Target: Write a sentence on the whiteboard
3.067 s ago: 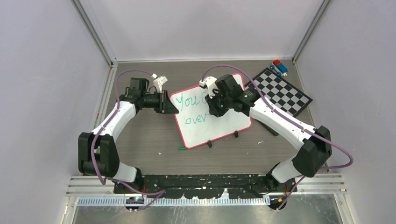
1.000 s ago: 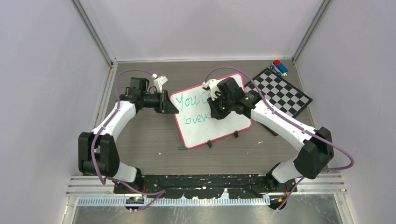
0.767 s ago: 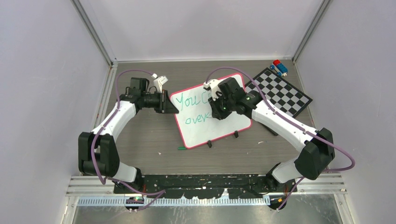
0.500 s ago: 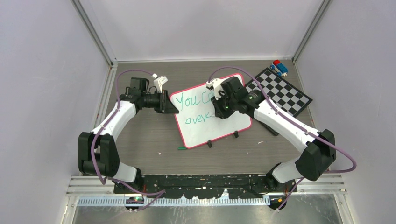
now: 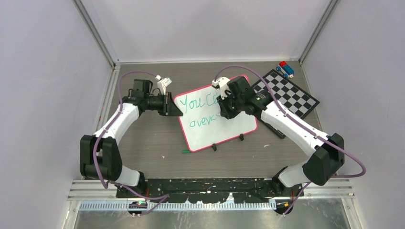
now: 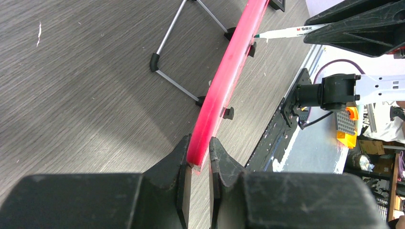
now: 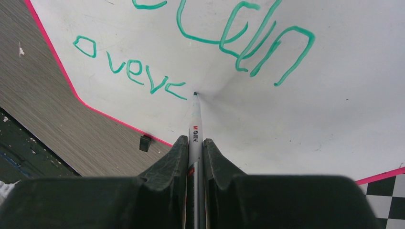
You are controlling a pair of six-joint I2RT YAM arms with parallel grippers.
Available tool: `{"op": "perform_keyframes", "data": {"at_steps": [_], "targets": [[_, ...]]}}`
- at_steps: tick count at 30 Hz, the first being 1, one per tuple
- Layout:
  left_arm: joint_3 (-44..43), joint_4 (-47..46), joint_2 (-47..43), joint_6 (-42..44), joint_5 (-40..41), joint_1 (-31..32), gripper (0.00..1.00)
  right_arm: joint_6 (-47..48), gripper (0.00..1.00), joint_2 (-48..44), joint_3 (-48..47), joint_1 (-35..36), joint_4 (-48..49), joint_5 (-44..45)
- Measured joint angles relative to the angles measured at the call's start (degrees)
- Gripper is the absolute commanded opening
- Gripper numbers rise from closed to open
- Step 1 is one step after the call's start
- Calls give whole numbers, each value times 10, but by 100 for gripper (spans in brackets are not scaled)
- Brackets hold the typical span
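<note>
The whiteboard [image 5: 224, 132], white with a pink rim, lies tilted in the middle of the table. Green writing on it reads "You can" [image 7: 248, 43] with "overc" [image 7: 129, 71] below. My left gripper [image 5: 177, 110] is shut on the board's left edge, and the pink rim [image 6: 229, 67] runs between its jaws [image 6: 197, 148]. My right gripper [image 5: 221, 113] is over the board's middle, shut on a white marker [image 7: 195, 121]. The marker tip [image 7: 195, 93] touches the board just right of "overc". The top view hides the tip.
A black-and-white checkered board [image 5: 289, 95] lies to the right of the whiteboard, with a small blue and red toy [image 5: 285, 69] behind it. A green cap [image 5: 185, 151] lies on the table near the front. A wire stand [image 6: 176, 81] props the board from below.
My right gripper has moved right and slightly back with the marker, uncovering more of the top line. "over" has gained a "c". The left arm has not moved.
</note>
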State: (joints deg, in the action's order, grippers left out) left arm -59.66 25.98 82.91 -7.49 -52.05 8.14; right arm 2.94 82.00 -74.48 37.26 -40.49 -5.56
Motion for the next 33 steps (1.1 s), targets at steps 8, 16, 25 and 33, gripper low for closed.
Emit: {"op": "perform_keyframes", "data": {"at_steps": [8,16,25,33], "targets": [[0,0,0,1,0,0,0,-1,0,5,0,0,2,-3],[0,0,0,2,0,0,0,0,0,5,15,0,1,-11],[0,0,0,2,0,0,0,9,0,-2,20,-11,-5,-9],[0,0,0,2,0,0,0,14,0,-2,6,-19,-11,-7]]}}
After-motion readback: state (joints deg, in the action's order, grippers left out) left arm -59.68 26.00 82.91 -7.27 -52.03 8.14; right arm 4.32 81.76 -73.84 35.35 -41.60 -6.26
